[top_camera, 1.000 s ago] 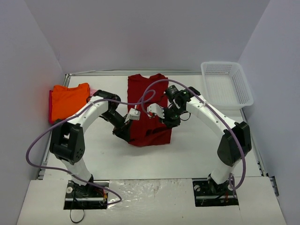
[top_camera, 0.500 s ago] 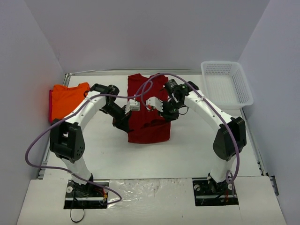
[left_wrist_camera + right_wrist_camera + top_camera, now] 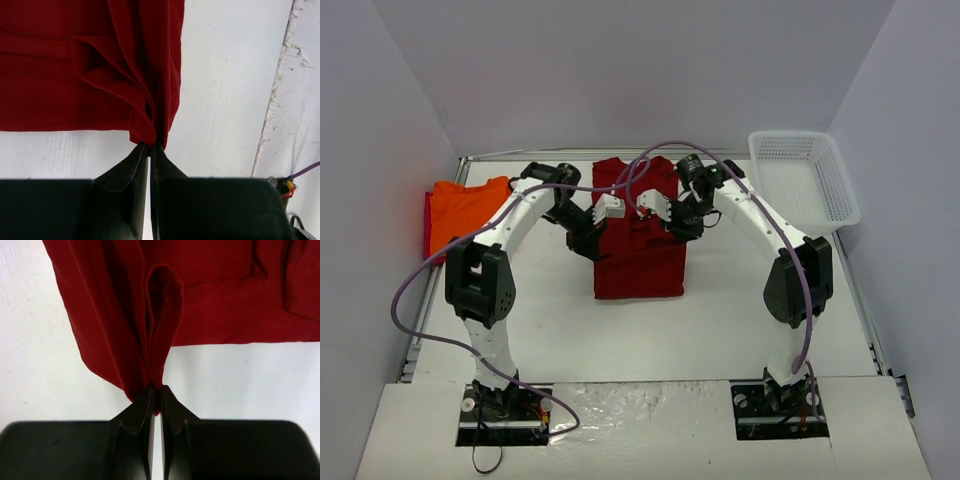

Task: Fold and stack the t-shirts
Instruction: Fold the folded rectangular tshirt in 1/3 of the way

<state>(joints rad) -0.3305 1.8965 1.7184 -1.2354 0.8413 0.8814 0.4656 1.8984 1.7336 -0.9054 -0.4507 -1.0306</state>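
White table point(image 3: 740, 320), far middle: our left gripper point(image 3: 150, 146) and right gripper point(image 3: 156, 388) each clamp red shirt point(image 3: 640, 265) edges, likely for folding it over.

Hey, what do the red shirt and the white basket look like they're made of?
The red shirt looks like soft matte cloth, probably cotton knit: it bunches into loose folds where it is pinched. The basket looks like white moulded plastic, slightly glossy: its walls and floor are a stiff open mesh.
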